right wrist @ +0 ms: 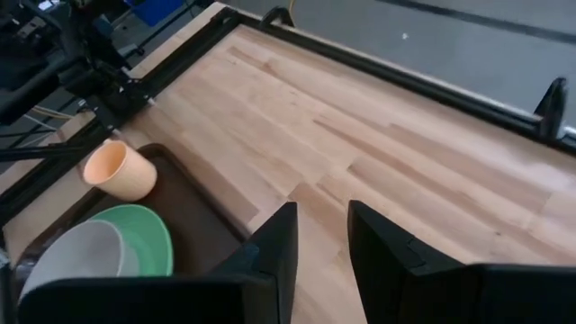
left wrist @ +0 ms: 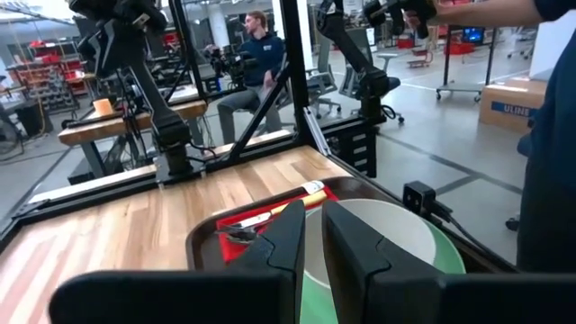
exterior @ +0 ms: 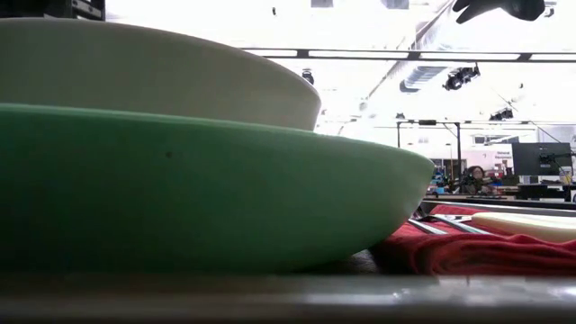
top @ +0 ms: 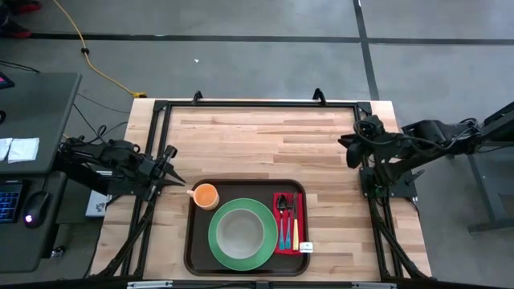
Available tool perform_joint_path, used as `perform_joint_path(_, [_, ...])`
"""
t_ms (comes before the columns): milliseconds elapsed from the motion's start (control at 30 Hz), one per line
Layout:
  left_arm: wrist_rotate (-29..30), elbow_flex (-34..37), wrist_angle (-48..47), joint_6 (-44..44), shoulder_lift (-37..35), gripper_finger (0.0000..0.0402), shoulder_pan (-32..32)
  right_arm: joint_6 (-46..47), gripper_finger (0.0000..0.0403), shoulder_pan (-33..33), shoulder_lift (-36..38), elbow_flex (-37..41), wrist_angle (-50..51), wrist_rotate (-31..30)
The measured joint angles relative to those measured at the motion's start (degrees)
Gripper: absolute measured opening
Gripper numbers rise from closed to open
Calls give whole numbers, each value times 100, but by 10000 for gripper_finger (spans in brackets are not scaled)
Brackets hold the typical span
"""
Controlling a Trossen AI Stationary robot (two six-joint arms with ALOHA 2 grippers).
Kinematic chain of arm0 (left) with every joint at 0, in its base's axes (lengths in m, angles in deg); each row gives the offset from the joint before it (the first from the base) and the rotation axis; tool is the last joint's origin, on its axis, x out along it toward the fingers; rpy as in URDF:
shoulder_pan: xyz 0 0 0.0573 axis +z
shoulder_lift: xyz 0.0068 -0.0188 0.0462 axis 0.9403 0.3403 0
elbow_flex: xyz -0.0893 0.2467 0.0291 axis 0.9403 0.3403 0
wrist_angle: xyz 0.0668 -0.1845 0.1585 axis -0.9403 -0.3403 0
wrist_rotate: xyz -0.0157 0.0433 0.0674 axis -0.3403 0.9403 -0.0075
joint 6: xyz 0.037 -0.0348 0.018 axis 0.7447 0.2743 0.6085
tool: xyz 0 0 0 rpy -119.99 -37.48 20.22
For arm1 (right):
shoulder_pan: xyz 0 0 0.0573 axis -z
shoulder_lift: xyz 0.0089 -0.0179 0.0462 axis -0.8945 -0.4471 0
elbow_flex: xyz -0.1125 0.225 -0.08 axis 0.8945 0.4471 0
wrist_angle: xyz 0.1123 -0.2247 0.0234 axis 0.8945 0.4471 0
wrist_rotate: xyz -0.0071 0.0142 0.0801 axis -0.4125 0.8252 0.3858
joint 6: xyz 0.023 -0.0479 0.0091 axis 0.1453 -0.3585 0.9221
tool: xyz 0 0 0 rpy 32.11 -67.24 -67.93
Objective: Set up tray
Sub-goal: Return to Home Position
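Observation:
The dark brown tray (top: 201,249) lies at the table's near middle. On it a green plate (top: 215,237) carries a pale bowl (top: 238,233). An orange cup (top: 206,195) stands in the tray's far left corner. A red napkin (top: 277,241) with cutlery (top: 289,221) lies at the tray's right side. My left gripper (top: 178,175) hangs at the table's left edge beside the cup, level, a narrow gap between its fingers (left wrist: 315,243). My right gripper (top: 351,152) is raised at the right edge, open (right wrist: 322,243), tipped down over bare wood. Neither holds anything.
The far half of the wooden table (top: 265,132) is bare, framed by a black rail (top: 257,103). A small white tag (top: 306,247) lies in the tray's near right corner. A person's sleeve (left wrist: 549,180) shows close by the table's near side; another person (left wrist: 256,54) sits far behind.

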Motion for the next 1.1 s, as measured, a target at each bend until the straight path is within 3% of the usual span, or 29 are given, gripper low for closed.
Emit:
perform_joint_path(367, [-136,0,1,286,0,74,0,-129,77,1,13,0,325,-93])
perform_joint_path(567, [-142,0,-62,291,0,74,0,-137,77,-2,371,150,517,-152])
perform_joint_path(1100, [-283,0,-130,423,0,74,0,-507,77,-2,3289,3413,-2156,586])
